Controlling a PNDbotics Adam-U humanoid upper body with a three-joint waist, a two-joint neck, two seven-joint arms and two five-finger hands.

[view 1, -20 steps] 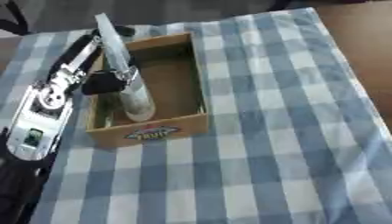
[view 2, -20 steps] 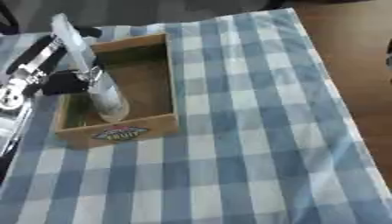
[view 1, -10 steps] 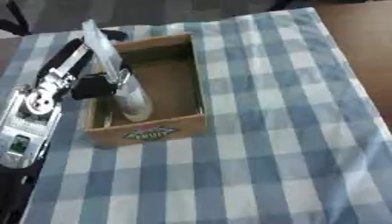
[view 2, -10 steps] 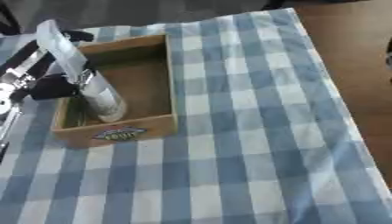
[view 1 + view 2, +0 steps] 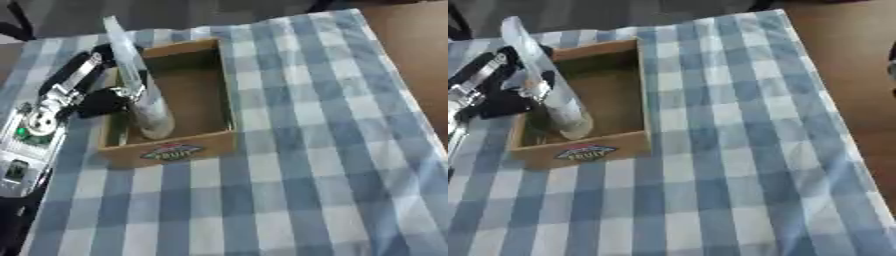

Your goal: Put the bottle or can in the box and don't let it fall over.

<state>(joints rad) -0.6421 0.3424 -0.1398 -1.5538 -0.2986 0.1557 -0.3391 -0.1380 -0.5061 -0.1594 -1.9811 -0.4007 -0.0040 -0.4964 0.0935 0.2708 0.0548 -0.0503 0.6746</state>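
A tall clear bottle (image 5: 145, 103) stands in the left front part of the brown cardboard box (image 5: 224, 95). It leans with its top toward the far left and its base sits low inside the box. My left hand (image 5: 98, 101) reaches in from the left over the box's left wall. Its dark fingers curl round the bottle's middle. The silver and black left forearm (image 5: 45, 120) runs down to the lower left corner. The edge of my right hand shows at the right border of the right eye's view.
The box has a printed label (image 5: 171, 151) on its front wall and lies on a blue and white checked cloth (image 5: 315, 165). Brown table top (image 5: 850, 55) lies past the cloth's right edge, with the edge of my right hand at the picture's border.
The bottle's top swung a little to the left and came back. My left hand shifted slightly left and down with it. The box has stayed put.
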